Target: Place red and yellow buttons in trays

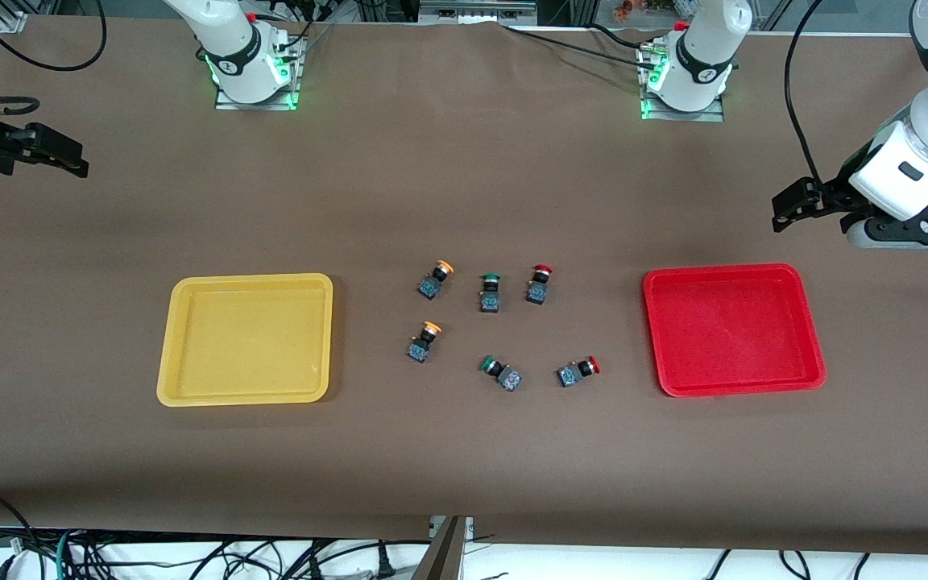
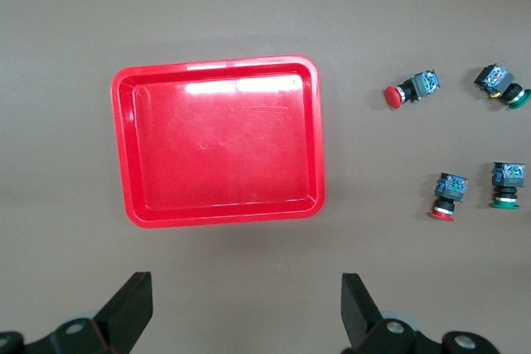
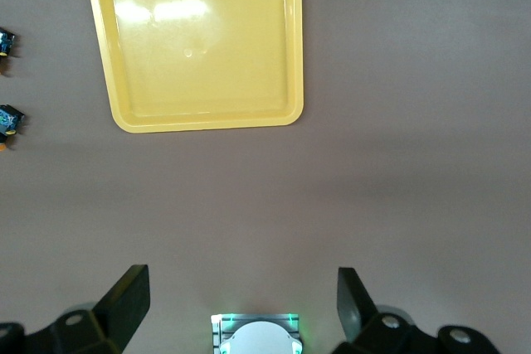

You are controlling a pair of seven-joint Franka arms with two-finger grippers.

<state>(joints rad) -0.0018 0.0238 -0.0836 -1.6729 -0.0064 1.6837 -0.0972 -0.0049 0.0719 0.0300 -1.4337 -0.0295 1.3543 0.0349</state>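
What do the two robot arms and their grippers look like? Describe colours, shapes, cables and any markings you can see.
Both arms have glossy white rounded shells with black joint bands, on metal base plates lit green. Each base shows a small black mark and a red fitting. Black cables run to them. The left gripper and right gripper are black, with two flat, wedge-shaped fingers.

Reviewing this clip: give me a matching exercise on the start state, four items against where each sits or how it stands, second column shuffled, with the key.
Items:
1. yellow tray
2. red tray
3. green-capped buttons
4. left gripper

Places or states:
A. toward the left arm's end of the table, nothing in it
B. open, up in the air over bare table beside the red tray
C. toward the right arm's end of the table, nothing in it
D. on the table between the yellow-capped buttons and the red-capped buttons

Pairs: 1-C, 2-A, 3-D, 4-B
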